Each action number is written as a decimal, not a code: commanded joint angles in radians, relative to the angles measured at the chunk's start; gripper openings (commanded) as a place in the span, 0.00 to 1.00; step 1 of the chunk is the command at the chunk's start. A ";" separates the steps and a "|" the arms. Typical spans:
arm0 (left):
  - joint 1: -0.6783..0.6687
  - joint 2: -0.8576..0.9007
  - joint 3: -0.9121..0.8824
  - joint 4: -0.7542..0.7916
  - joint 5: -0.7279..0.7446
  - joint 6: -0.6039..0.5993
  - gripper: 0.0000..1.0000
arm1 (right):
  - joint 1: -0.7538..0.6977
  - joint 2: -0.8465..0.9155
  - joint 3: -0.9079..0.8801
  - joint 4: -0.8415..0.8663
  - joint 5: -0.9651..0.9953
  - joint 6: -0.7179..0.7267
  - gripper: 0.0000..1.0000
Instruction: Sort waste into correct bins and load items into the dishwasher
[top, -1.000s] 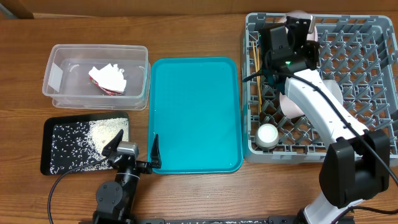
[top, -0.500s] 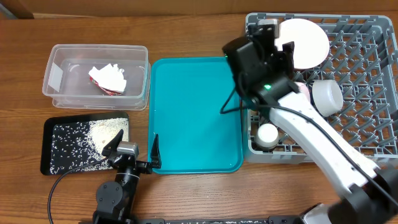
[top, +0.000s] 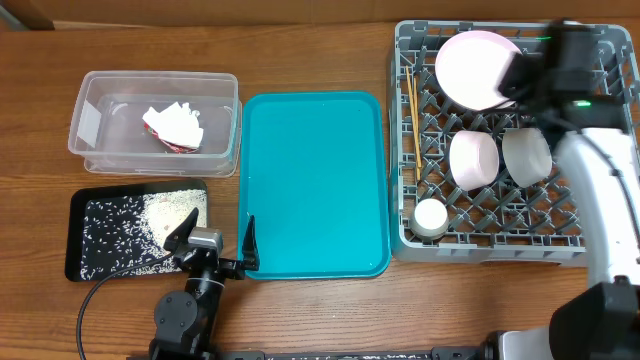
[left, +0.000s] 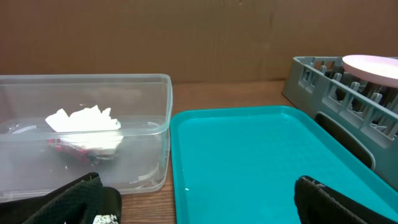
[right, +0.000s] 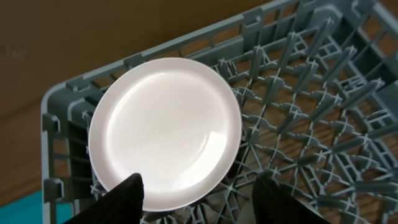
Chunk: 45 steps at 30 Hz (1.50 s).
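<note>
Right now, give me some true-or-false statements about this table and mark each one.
1. The plate is in the dish rack. True.
2. The small cup sits on the teal tray. False: it is in the rack.
3. The rice grains lie on the black tray. True.
4. The right fingers grip the plate. False: they are open, clear of it.
5. The wrapper lies in the clear tub. True.
</note>
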<state>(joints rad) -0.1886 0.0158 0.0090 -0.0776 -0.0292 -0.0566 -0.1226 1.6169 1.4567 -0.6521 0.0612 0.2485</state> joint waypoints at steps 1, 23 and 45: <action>0.006 -0.011 -0.004 0.003 0.008 -0.018 1.00 | -0.095 0.050 0.005 0.016 -0.327 0.015 0.57; 0.006 -0.011 -0.004 0.003 0.008 -0.018 1.00 | -0.133 0.338 0.005 0.144 -0.287 0.018 0.20; 0.006 -0.011 -0.004 0.003 0.008 -0.018 1.00 | 0.150 0.022 0.003 0.040 0.447 0.019 0.04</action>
<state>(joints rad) -0.1890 0.0158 0.0090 -0.0772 -0.0292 -0.0566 -0.0368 1.6161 1.4567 -0.6083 0.1967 0.2691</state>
